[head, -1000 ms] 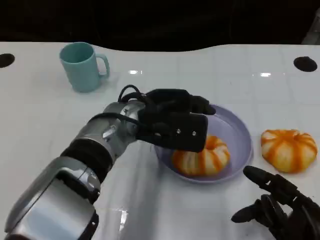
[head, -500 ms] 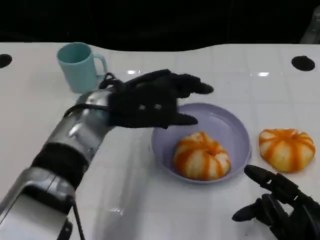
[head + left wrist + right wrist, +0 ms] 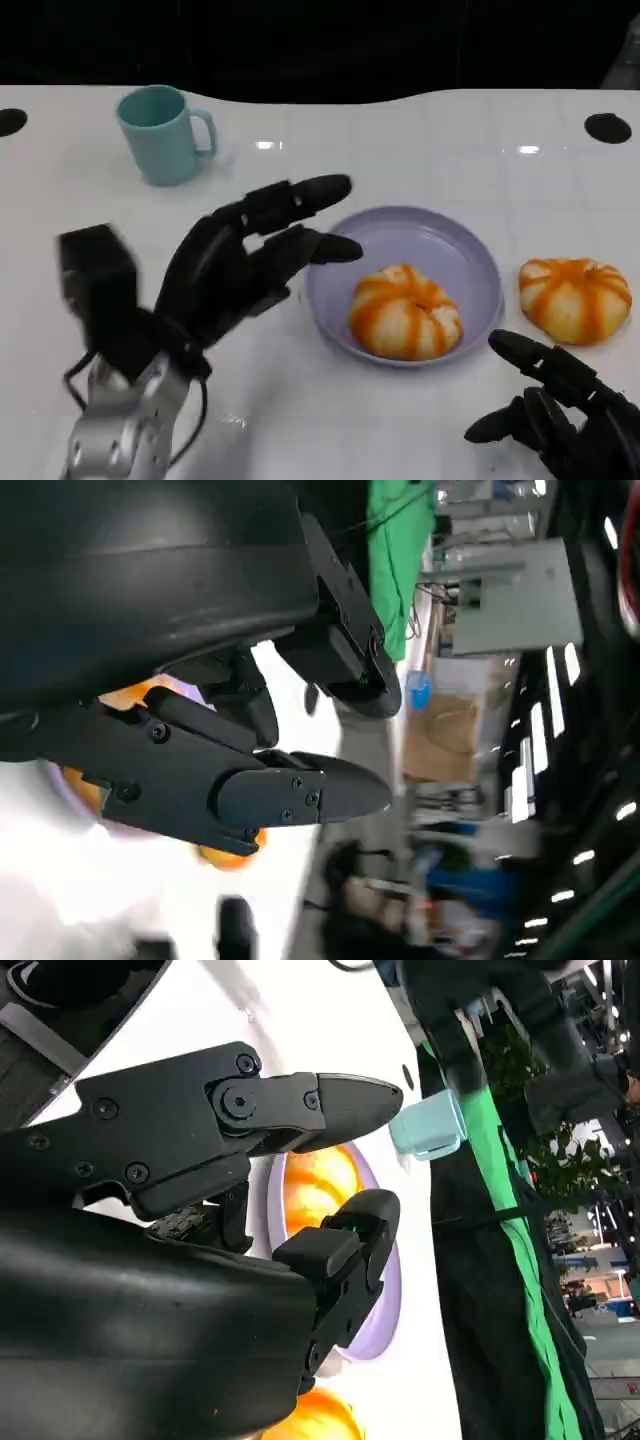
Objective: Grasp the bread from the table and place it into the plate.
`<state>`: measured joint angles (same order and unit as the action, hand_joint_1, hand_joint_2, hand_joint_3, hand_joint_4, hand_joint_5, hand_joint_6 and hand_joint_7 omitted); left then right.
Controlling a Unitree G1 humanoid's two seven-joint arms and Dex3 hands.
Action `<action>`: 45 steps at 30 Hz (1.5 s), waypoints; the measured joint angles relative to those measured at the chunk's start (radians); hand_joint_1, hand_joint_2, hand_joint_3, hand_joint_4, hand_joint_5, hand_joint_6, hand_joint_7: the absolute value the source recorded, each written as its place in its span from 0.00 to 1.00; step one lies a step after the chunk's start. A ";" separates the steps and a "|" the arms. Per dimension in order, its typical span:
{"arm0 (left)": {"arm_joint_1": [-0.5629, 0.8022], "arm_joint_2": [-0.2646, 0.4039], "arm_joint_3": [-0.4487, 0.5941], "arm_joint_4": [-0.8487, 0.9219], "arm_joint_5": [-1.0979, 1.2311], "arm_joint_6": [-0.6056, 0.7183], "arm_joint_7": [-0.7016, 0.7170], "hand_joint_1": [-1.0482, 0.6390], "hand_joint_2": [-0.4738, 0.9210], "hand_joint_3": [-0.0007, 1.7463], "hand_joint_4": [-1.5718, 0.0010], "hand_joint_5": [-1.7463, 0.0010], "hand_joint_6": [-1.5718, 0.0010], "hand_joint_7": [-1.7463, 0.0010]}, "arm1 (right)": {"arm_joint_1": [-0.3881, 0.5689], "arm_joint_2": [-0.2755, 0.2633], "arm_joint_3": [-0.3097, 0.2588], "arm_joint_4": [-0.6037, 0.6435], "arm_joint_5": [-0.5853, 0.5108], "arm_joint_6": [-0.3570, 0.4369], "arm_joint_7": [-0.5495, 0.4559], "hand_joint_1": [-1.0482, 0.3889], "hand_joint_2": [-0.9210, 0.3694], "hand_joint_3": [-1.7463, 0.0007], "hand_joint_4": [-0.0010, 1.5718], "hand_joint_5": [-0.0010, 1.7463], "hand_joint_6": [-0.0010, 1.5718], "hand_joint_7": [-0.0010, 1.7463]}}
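The white tabletop (image 3: pixel 420 130) is carrying everything, and the lavender plate (image 3: pixel 455 250) is sitting near its middle so either of my arms can reach it. One orange-striped bread (image 3: pixel 405 312) is lying inside the plate toward its 6 o'clock rim, which I judge to be the placement already made. A second bread (image 3: pixel 575 298) is resting on the tabletop just outside the plate at 3 o'clock, not touching it. The teal mug (image 3: pixel 160 134) is standing upright well off at 10 o'clock.

My left hand (image 3: pixel 235 268) is hovering at the plate's 9 o'clock, fingers spread and holding nothing, its fingertips just reaching the rim. My right hand (image 3: pixel 560 415) is waiting at 5 o'clock, empty, fingers loosely apart as far as the head view lets me tell.

The right wrist view is adding the plate (image 3: pixel 385 1290) and bread (image 3: pixel 315 1188) seen between my fingers, with the mug (image 3: pixel 428 1126) beyond.
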<state>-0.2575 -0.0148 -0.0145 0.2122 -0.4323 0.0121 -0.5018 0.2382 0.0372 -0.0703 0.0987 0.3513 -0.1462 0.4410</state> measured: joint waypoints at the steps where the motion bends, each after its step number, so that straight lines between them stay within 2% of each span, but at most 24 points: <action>1: 0.029 -0.005 0.010 -0.044 -0.041 0.059 0.003 0.26 1.00 0.25 0.65 0.28 0.51 0.82 | 0.000 0.000 0.000 0.000 0.000 0.000 -0.001 0.21 0.00 0.81 0.47 0.64 0.59 0.21; 2: 0.053 -0.006 0.017 -0.078 -0.068 0.103 0.008 0.26 1.00 0.28 0.65 0.19 0.53 0.65 | 0.000 0.000 0.000 0.000 0.000 0.000 -0.001 0.21 0.00 0.81 0.46 0.64 0.59 0.21; 3: 0.075 -0.006 0.025 -0.113 -0.097 0.146 0.016 0.26 1.00 0.28 0.65 0.16 0.57 0.54 | 0.000 0.000 0.001 -0.001 0.000 0.001 -0.001 0.21 0.00 0.81 0.46 0.64 0.59 0.21; 4: 0.099 -0.006 0.034 -0.150 -0.121 0.184 0.026 0.25 1.00 0.28 0.65 0.13 0.60 0.46 | 0.000 -0.001 0.001 -0.001 0.000 0.001 -0.001 0.21 0.00 0.81 0.46 0.64 0.59 0.21; 7: 0.141 -0.005 0.057 -0.212 -0.152 0.254 0.052 0.25 1.00 0.29 0.65 0.12 0.62 0.42 | 0.002 -0.004 0.001 -0.001 0.000 0.001 -0.001 0.21 0.00 0.81 0.46 0.64 0.59 0.21; 8: 0.146 -0.005 0.061 -0.221 -0.155 0.267 0.055 0.28 1.00 0.30 0.63 0.05 0.64 0.30 | 0.002 -0.004 0.001 -0.001 0.000 0.001 -0.001 0.21 0.00 0.81 0.46 0.64 0.59 0.21; 9: 0.157 -0.007 0.068 -0.241 -0.169 0.287 0.066 0.29 1.00 0.31 0.62 0.03 0.65 0.25 | 0.002 -0.004 0.002 -0.002 0.000 0.002 -0.001 0.21 0.00 0.81 0.47 0.64 0.60 0.21; 11: 0.203 -0.019 0.088 -0.284 -0.212 0.327 0.087 0.30 1.00 0.31 0.59 0.01 0.66 0.16 | 0.006 -0.006 0.001 -0.006 -0.001 0.002 -0.002 0.20 0.00 0.81 0.47 0.64 0.60 0.22; 14: 0.282 -0.029 0.099 -0.308 -0.234 0.360 0.094 0.30 1.00 0.31 0.57 0.00 0.67 0.10 | 0.013 -0.008 0.001 -0.018 -0.004 0.004 -0.011 0.20 0.00 0.81 0.47 0.64 0.60 0.22; 19: 0.350 -0.045 0.113 -0.331 -0.248 0.366 0.110 0.29 1.00 0.31 0.56 0.00 0.66 0.06 | 0.016 -0.008 0.004 -0.035 -0.004 0.017 -0.013 0.21 0.00 0.81 0.46 0.64 0.59 0.21; 29: 0.428 -0.063 0.118 -0.359 -0.224 0.364 0.164 0.32 1.00 0.29 0.57 0.00 0.68 0.05 | 0.024 -0.009 0.004 -0.043 -0.004 0.024 -0.014 0.21 0.00 0.81 0.46 0.63 0.59 0.21; 45: 0.420 -0.067 0.127 -0.356 -0.209 0.365 0.189 0.32 1.00 0.27 0.57 0.00 0.68 0.04 | 0.023 -0.009 0.005 -0.040 -0.008 0.022 -0.013 0.21 0.00 0.80 0.46 0.64 0.59 0.21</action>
<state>0.1625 -0.0822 0.1122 -0.1439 -0.6412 0.3771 -0.3128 0.2609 0.0281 -0.0655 0.0584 0.3435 -0.1244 0.4283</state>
